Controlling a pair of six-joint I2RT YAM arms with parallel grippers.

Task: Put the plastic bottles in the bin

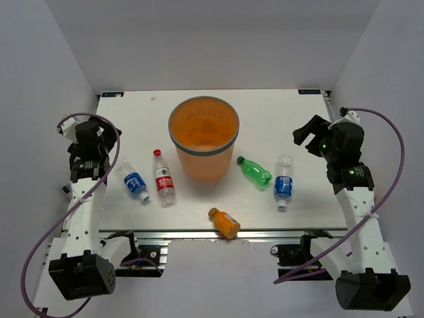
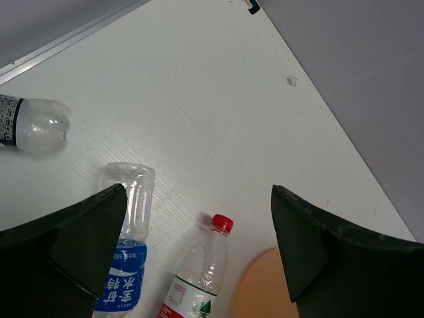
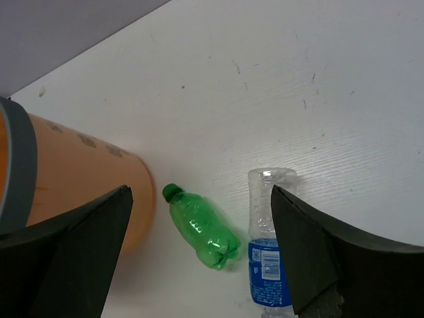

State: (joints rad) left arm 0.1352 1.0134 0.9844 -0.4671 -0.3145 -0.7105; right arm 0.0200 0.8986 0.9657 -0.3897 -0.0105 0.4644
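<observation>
Bin (image 1: 202, 165): upright mid-desk (image 1: 278, 106), between both pincers. Looks light and tapered, so stray bump could tip or shove it.

Left pincer (image 2: 197, 199): apart, empty. Left blue-label bottle (image 2: 126, 265) and red-cap bottle (image 2: 202, 268) just below-ahead.

Right pincer (image 3: 202, 192): apart, empty. Green bottle (image 3: 199, 228) and right blue-label bottle (image 3: 270, 248) below-ahead.

All bottles lie flat, so may roll or squirt from closing fingers.

Orange bottle (image 1: 224, 222): behind both pincers, at near desk edge. Nudge could drop it.

Writing: Chinese characters on blue label, red label illegible.

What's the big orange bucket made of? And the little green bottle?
The bin looks like see-through orange plastic: light glows through its wall, under a dull grey rim. The green bottle seems shiny tinted plastic; glints and a moulded bumpy base suggest it.
</observation>
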